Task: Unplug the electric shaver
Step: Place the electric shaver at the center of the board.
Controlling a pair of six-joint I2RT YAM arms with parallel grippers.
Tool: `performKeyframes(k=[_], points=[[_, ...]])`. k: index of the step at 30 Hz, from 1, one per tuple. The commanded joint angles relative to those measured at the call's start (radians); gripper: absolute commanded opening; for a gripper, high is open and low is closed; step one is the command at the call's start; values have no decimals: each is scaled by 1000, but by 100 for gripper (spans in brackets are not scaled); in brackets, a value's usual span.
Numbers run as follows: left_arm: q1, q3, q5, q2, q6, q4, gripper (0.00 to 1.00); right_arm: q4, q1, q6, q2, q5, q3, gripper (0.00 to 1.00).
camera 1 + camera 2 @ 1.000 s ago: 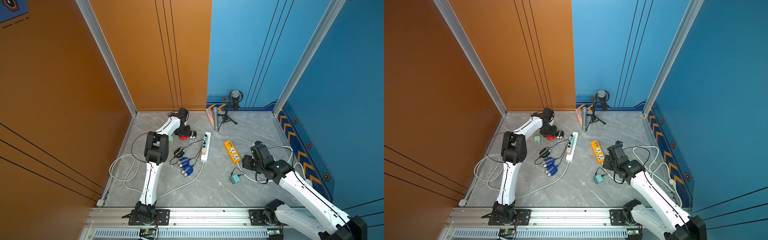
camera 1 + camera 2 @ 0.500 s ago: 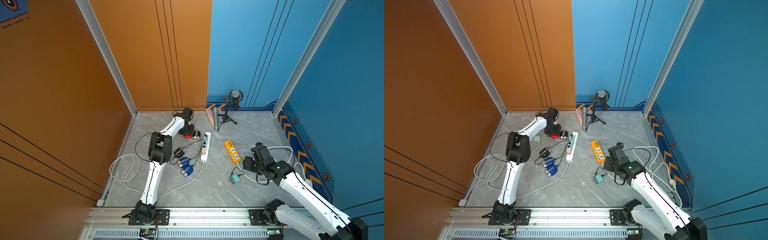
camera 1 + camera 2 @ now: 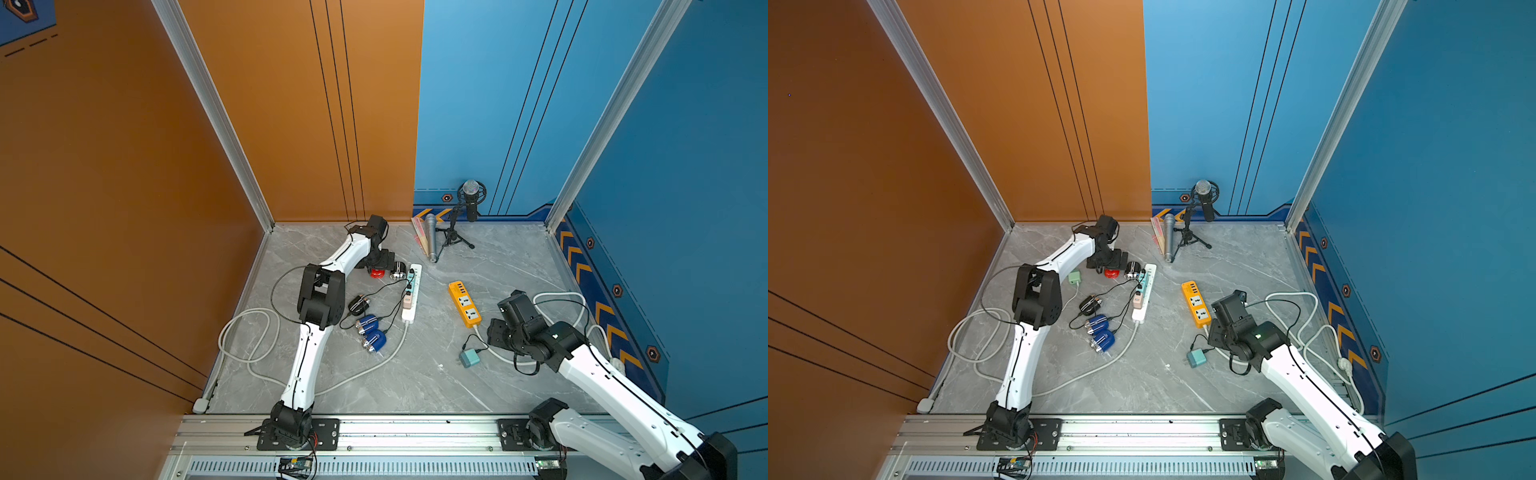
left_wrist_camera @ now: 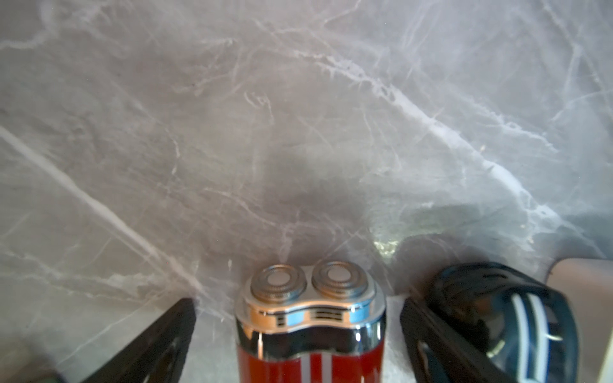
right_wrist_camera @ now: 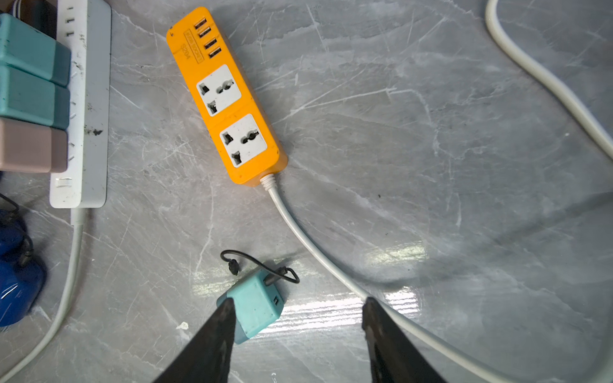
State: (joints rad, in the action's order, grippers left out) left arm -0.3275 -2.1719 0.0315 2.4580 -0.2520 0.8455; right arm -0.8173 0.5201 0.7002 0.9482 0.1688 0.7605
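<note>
The red electric shaver (image 4: 310, 318) lies on the grey marble floor with its two round foil heads facing away from the wrist. My left gripper (image 4: 298, 303) stands open around it, and both black fingers (image 4: 172, 328) are clear of its sides. In both top views the red shaver (image 3: 377, 273) (image 3: 1111, 273) sits under the left gripper (image 3: 380, 259) at the back, beside the white power strip (image 3: 412, 293). Its tail end and any cable are hidden. My right gripper (image 5: 298, 301) is open above a teal adapter (image 5: 255, 305) with a loose black lead.
A dark shaver (image 4: 497, 318) lies right beside the red one. An orange power strip (image 3: 464, 303) and its white cable (image 5: 298, 232) lie near the right arm. Blue shavers (image 3: 372, 332), a black one (image 3: 358, 304), a tripod microphone (image 3: 469, 203) and looped cables (image 3: 245, 336) crowd the floor.
The left arm shifted right towards the white strip with the red shaver, then its jaws opened off the shaver. The right arm drew back slightly towards the front.
</note>
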Motion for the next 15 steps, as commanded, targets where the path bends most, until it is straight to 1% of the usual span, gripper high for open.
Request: performKeyframes(k=[1, 4, 7, 9, 11, 12, 15], points=[[6, -9, 45, -111, 13, 18, 98, -115, 65, 93, -13, 98, 51, 64], [10, 3, 65, -176, 18, 18, 98, -147, 159, 190, -7, 135, 42, 68], [16, 26, 76, -248, 27, 18, 98, -148, 267, 302, 26, 167, 22, 68], [18, 52, 80, -299, 31, 15, 98, -144, 316, 369, 70, 188, 11, 69], [18, 92, 85, -361, 33, 15, 98, -121, 325, 420, 124, 180, 2, 69], [18, 111, 84, -385, 33, 15, 98, -110, 328, 435, 143, 176, 0, 71], [19, 198, 83, -473, 33, 15, 99, -66, 332, 443, 214, 159, 19, 71]])
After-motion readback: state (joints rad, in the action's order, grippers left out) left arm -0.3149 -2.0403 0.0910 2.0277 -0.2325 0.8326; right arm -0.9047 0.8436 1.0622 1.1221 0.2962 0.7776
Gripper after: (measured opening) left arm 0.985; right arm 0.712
